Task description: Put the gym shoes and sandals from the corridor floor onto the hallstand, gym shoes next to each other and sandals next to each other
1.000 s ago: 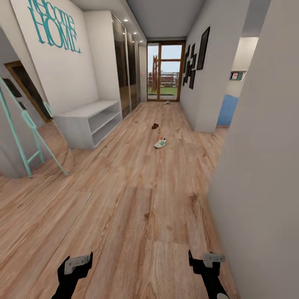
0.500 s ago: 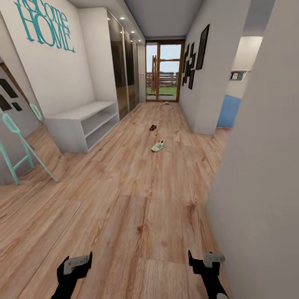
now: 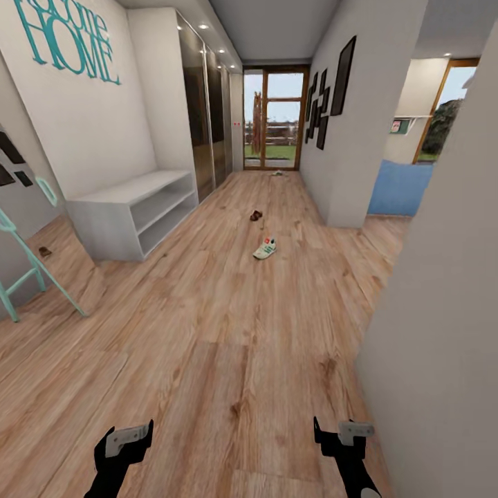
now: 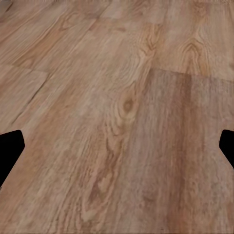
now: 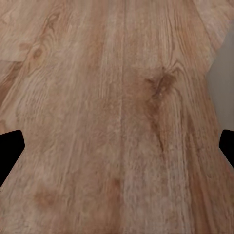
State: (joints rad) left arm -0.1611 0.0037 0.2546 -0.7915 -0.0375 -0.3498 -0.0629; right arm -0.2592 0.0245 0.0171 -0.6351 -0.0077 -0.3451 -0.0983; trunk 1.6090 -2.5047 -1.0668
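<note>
Where the head view looks down the corridor, one gym shoe lies alone on the floor mid-corridor, with a brown sandal a little farther on, apart from it. A second small item lies far off by the glass door, too small to tell. The rack stands against the left wall, both tiers bare. The left hand and right hand hang low at the near edge.

In the left wrist view, dark fingertips sit wide apart over bare planks: spread.

In the right wrist view, fingertips likewise spread over planks, a grey wall beside.
</note>
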